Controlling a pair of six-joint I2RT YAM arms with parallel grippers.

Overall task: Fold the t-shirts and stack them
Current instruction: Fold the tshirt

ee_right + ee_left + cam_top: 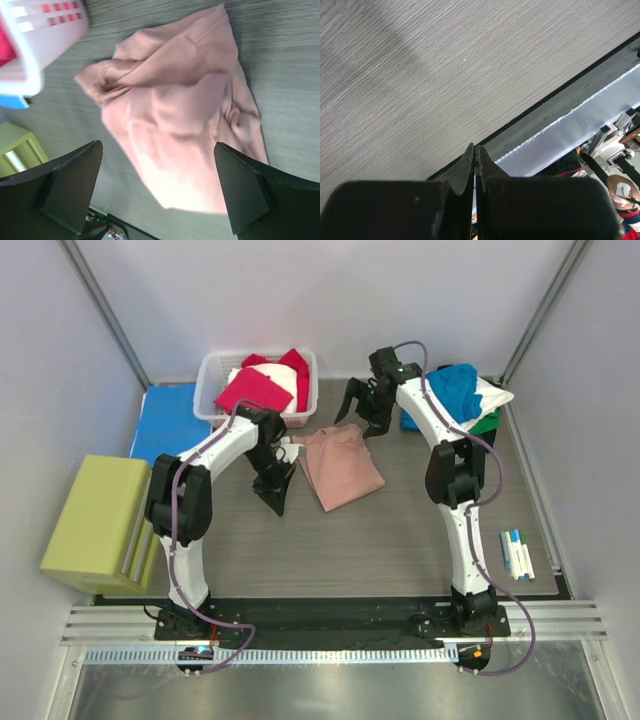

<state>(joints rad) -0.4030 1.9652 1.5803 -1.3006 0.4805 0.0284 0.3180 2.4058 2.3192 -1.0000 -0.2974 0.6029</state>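
Observation:
A dusty-pink t-shirt (pixel 342 466) lies loosely folded in the middle of the table, plain side up. In the right wrist view the pink t-shirt (pixel 185 115) lies rumpled below my right gripper (pixel 157 185), which is wide open with nothing between its fingers. Seen from above, the right gripper (pixel 365 405) hovers over the shirt's far edge. My left gripper (pixel 275 495) is shut and empty just left of the shirt, above bare table; its closed tips (pixel 476 150) show in the left wrist view. Magenta and white t-shirts (pixel 255 390) fill the basket. A teal-blue t-shirt (pixel 455 390) tops a pile at back right.
The white basket (pixel 215 390) stands at the back left, its corner (pixel 45 45) also in the right wrist view. A flat blue folder (pixel 165 420) and a yellow-green box (pixel 95 525) sit at the left. Markers (pixel 516 554) lie at the right edge.

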